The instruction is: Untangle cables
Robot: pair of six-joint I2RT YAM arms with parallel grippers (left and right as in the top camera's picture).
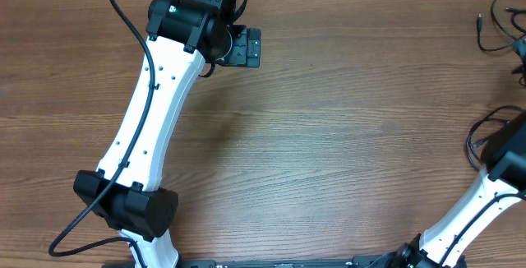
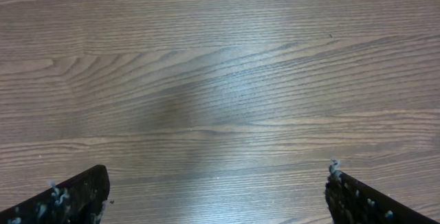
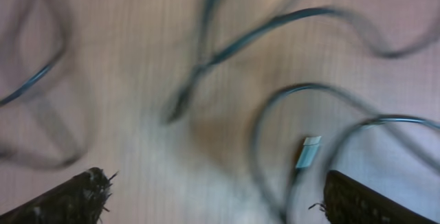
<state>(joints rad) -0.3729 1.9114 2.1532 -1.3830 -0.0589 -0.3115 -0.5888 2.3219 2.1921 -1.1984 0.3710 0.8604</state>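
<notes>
Thin black cables point(image 1: 496, 31) lie in loose loops at the table's far right edge, partly cut off by the overhead view. In the right wrist view, blurred by motion, several cable loops point(image 3: 289, 21) cross the wood, and one loop ends in a pale plug point(image 3: 309, 152). My right gripper point(image 3: 216, 189) hovers open over them. The plug lies just inside its right finger point(image 3: 357, 200), and nothing is held. My left gripper point(image 2: 216, 186) is open over bare wood at the far left-centre point(image 1: 253, 48), well away from the cables.
The wooden table point(image 1: 329, 136) fills all the views. My left arm point(image 1: 152, 120) stretches from the near edge to the far side. My right arm point(image 1: 493, 186) rises at the right edge, with its own thicker wire point(image 1: 477, 132) looping beside it.
</notes>
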